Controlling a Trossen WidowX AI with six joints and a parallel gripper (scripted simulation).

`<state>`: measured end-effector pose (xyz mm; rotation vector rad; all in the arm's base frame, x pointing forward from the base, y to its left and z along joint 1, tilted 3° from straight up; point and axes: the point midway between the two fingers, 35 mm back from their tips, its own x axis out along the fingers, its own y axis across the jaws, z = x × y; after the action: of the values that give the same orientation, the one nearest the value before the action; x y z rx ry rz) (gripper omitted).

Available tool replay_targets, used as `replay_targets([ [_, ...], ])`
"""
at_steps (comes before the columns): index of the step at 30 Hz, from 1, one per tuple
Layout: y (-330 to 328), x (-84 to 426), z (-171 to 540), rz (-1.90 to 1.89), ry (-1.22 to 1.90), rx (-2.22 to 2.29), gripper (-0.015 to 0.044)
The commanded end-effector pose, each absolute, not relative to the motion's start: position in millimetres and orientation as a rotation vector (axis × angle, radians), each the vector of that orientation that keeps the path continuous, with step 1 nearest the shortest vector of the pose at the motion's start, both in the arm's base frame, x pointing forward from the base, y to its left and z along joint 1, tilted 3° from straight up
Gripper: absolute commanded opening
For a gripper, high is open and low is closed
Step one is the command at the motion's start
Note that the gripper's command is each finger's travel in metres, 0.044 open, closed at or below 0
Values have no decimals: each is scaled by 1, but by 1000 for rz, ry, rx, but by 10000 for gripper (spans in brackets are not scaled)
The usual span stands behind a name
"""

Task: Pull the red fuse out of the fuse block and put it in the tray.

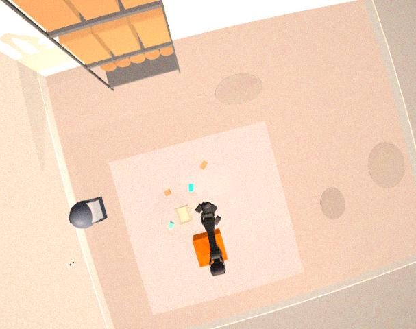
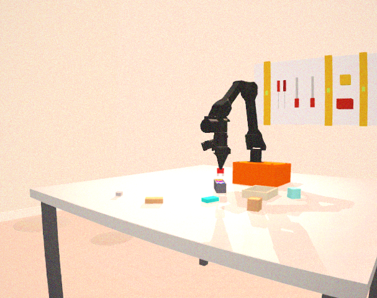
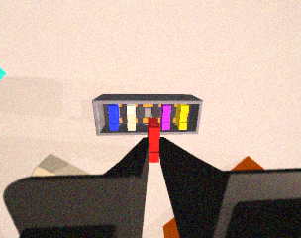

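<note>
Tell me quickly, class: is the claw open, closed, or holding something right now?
Claw: closed on the red fuse, held above the fuse block.

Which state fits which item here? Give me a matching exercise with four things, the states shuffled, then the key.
Things:
1. red fuse
2. yellow fuse
3. tray
4. middle slot of the fuse block

States:
A. seated in the block at one end of the row
B. vacant
C. clamped in the gripper, lifted above the block
D. on the table beside the orange base, nothing visible in it

Pairs: 1-C, 2-A, 3-D, 4-B
</note>
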<state>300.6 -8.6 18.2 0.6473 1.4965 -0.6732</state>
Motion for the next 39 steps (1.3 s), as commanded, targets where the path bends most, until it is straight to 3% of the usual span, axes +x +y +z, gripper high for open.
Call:
replay_targets([
  [1, -9, 302, 22, -671, 1489, 647, 0],
  [20, 89, 314, 23, -664, 1489, 654, 0],
  [39, 185, 294, 23, -660, 1496, 658, 0],
])
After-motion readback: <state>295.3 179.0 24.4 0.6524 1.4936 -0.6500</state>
